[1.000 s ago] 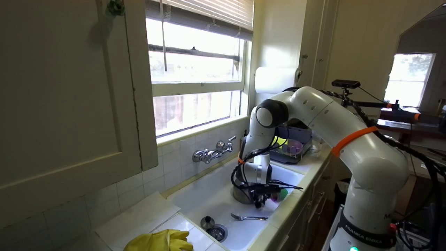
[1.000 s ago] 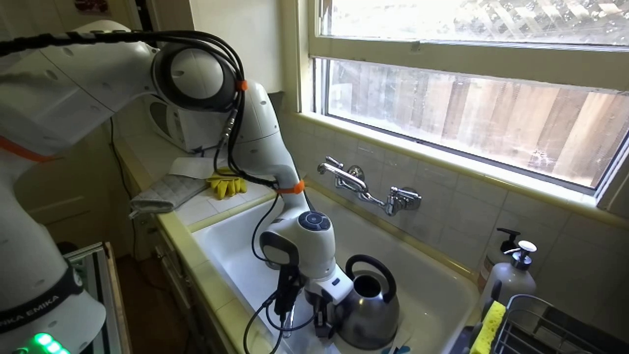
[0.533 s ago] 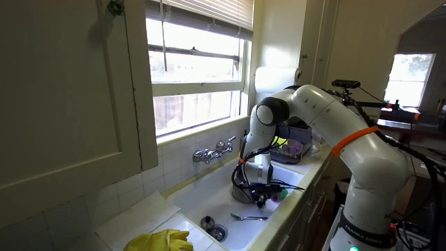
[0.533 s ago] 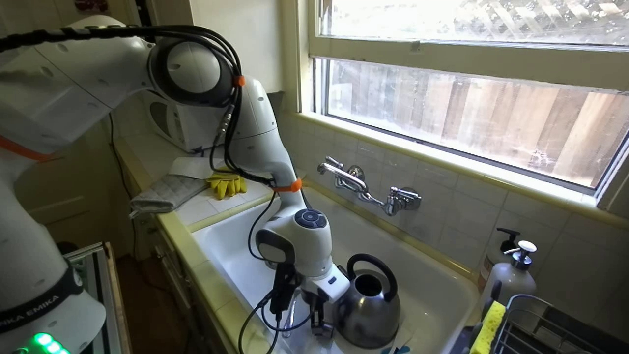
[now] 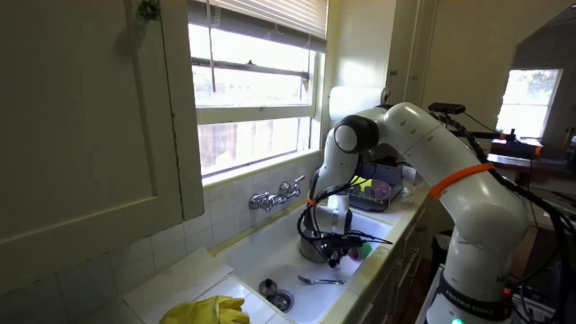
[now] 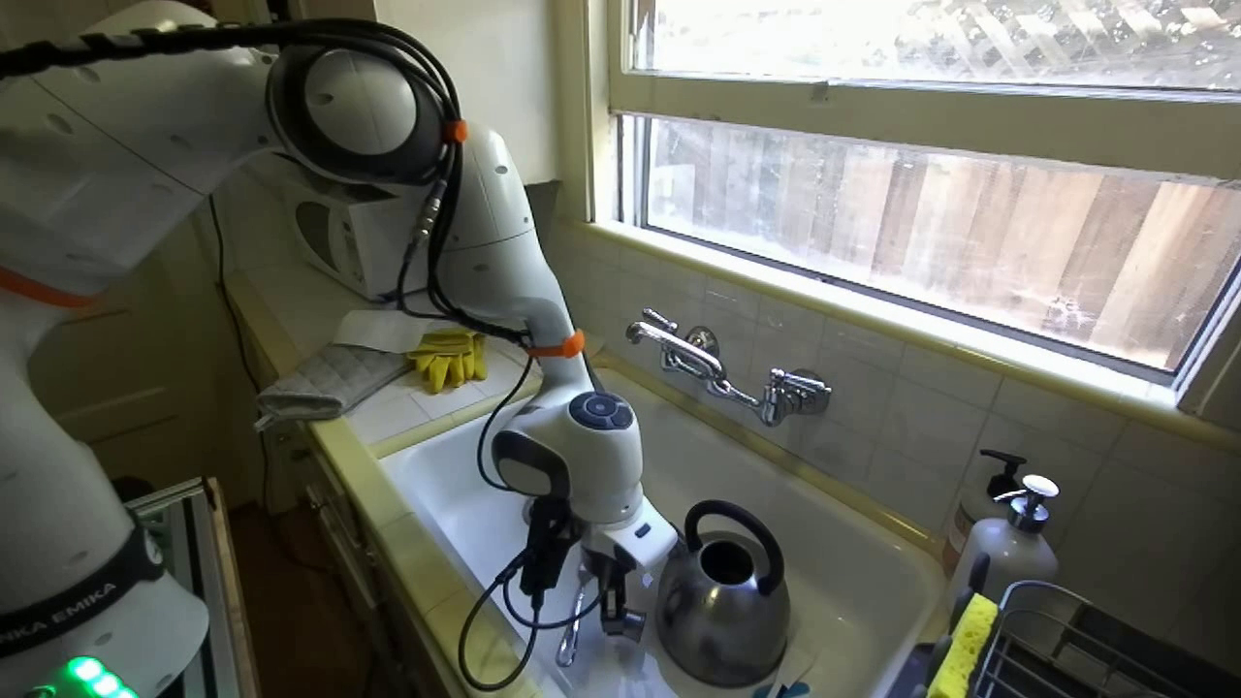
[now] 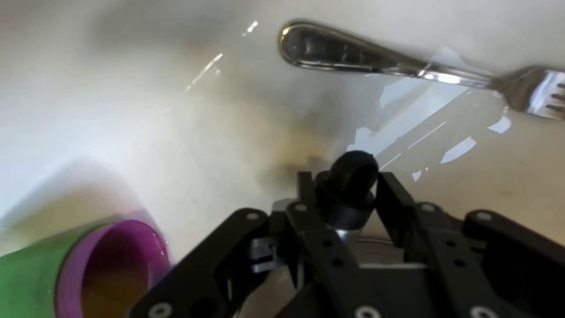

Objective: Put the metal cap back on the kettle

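The grey metal kettle stands upright in the sink with its round top opening uncovered and its dark handle arching over. It also shows partly behind the arm. My gripper is closed around the metal cap's black knob; one finger touches each side, and a shiny metal part shows below the knob. The gripper hangs low beside the kettle, apart from it, with the cap small and dark at the fingertips. A brownish curved surface behind the gripper in the wrist view is too hidden to name.
A fork lies on the sink floor beside the gripper. A green and purple cup lies on its side nearby. A small metal piece sits by the drain. The tap, soap bottles and dish rack surround the sink.
The arm has risen a little, and the gripper has moved up and away from the kettle, widening the gap. The dark thing at its fingertips has moved with it. The kettle has stayed put.
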Controlling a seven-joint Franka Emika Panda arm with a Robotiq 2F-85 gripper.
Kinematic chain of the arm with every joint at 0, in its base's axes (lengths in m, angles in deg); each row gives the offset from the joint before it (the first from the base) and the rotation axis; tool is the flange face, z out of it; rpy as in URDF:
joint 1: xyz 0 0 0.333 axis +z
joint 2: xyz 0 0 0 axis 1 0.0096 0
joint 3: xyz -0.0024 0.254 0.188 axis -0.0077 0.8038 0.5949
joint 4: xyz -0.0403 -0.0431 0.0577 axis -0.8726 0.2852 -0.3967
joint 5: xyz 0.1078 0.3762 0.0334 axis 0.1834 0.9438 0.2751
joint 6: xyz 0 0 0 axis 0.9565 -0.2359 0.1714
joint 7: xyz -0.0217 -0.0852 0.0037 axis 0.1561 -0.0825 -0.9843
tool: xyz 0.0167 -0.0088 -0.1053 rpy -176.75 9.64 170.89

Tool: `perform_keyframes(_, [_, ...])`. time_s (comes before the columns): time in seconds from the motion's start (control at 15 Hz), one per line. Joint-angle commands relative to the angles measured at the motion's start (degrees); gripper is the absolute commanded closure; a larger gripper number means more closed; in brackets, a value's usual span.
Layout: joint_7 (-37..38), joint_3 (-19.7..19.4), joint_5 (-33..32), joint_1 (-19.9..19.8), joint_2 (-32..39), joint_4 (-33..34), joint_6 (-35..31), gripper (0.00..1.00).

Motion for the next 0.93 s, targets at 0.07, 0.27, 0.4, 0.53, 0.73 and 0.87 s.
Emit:
perform_keyframes(0.07, [-0.84, 2.48, 0.01, -0.79, -5.55, -2.48, 4.43, 0.85])
perform_keyframes(0.27, [-0.09, 3.41, -0.15, -0.1, -7.42, -2.91, 7.55, 0.85])
perform_keyframes(0.4, [0.85, 4.24, 0.34, -0.08, -8.67, -2.94, 9.7, 0.85])
perform_keyframes(0.53, [2.34, 5.26, 1.55, -0.7, -9.77, -2.14, 11.59, 0.85])
perform_keyframes(0.73, [5.8, 6.04, 3.03, -1.42, -11.18, -0.74, 14.48, 0.85])
perform_keyframes(0.87, [8.29, 6.42, 4.4, -1.79, -11.99, 0.14, 15.54, 0.85])
